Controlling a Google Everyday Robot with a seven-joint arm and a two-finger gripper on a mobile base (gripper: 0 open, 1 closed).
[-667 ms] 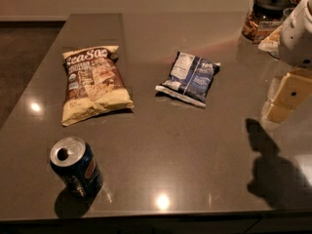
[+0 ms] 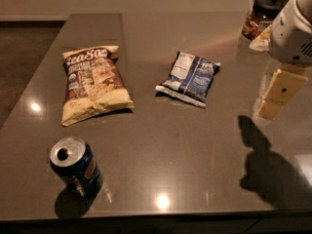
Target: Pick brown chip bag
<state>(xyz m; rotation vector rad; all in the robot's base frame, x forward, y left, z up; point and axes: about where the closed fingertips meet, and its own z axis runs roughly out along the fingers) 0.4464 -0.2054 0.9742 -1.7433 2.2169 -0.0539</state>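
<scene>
The gripper [image 2: 273, 104] hangs above the right side of the table [image 2: 195, 145], throwing a shadow on the near right of the top. It is wide apart.

The brown bag [image 2: 92, 84] lies flat on the left side of the table, well apart from the gripper and clear across to its left. Its long axis runs near to far, with the cream top and lettering at the far end.

Between the two lies the blue bag [image 2: 189, 78], about midway and slightly farther back. I'd say the reach has to carry leftward over or just nearer than it, then come down across the brown bag's short width.

The can [image 2: 75, 167] stands nearer than the brown bag, off that line. A jar [image 2: 261, 13] sits at the far right.
</scene>
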